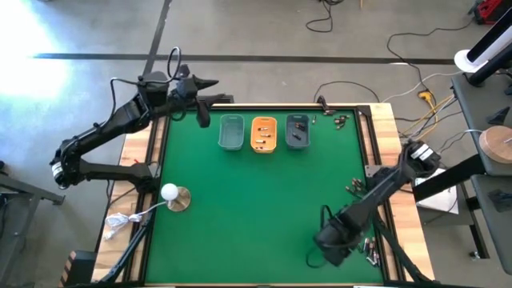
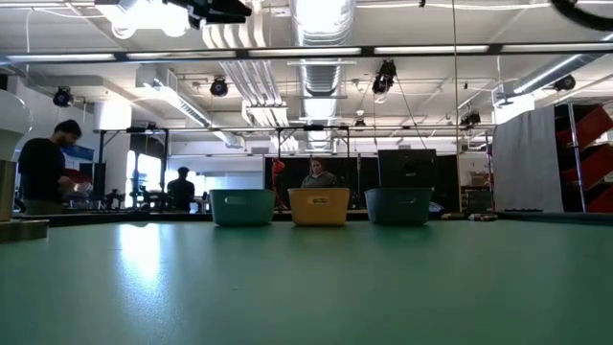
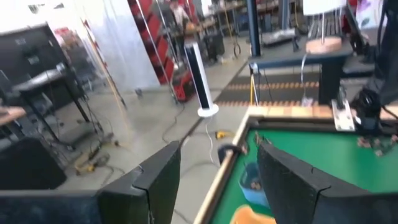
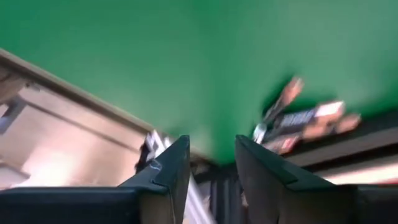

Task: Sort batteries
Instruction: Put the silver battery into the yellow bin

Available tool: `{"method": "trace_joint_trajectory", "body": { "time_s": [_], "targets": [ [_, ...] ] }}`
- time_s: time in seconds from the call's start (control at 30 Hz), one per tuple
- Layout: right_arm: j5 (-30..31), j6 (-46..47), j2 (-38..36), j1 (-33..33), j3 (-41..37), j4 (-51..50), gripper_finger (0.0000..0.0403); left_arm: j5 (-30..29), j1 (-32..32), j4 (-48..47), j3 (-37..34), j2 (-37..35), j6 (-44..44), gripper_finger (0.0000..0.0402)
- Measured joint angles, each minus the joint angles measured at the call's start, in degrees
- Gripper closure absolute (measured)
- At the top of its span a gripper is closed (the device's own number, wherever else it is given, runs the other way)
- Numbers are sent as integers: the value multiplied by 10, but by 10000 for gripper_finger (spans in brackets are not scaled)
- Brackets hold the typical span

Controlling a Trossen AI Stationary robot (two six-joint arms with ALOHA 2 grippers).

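The batteries lie in loose clusters on the green counter (image 1: 240,208): one small group (image 1: 357,187) near its right edge, another (image 1: 371,253) by the near right corner beside the right claw (image 1: 332,244), a few (image 1: 340,121) at the far right corner, and some already in the orange tray (image 1: 263,134) and the dark tray (image 1: 298,133); the teal tray (image 1: 231,133) looks empty. They are hard, smooth little cylinders, dense for their size, likely to roll or slip out of a pinch, so I would take each across its middle, fingers square to its long axis. The right claw hangs low over the near right corner, jaws partly apart with nothing visible between them; a blurred heap of cells (image 4: 305,121) lies just ahead of it. The left claw (image 1: 204,102) waits off the far left corner, jaws half open and empty. The smooth top should do little to damp rolling. Beyond it is an open workshop, where people (image 2: 46,168) stand well back.
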Motion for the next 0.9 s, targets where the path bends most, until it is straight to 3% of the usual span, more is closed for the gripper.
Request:
{"method": "trace_joint_trajectory", "body": {
  "time_s": [0.17,0.33,0.5,0.77,0.9],
  "targets": [
    [-12,80,12,62,-19,47,303,12,0,48,0,17,1,210],
    [-43,105,27,97,-33,51,316,125,1,84,0,46,-9,210],
    [-55,119,31,111,-47,58,316,168,2,82,32,86,-25,210],
    [-58,94,33,116,-83,76,292,200,2,-1,129,160,-24,210],
    [-62,100,33,116,-109,141,287,281,7,-53,169,180,-24,210]
  ]
}}
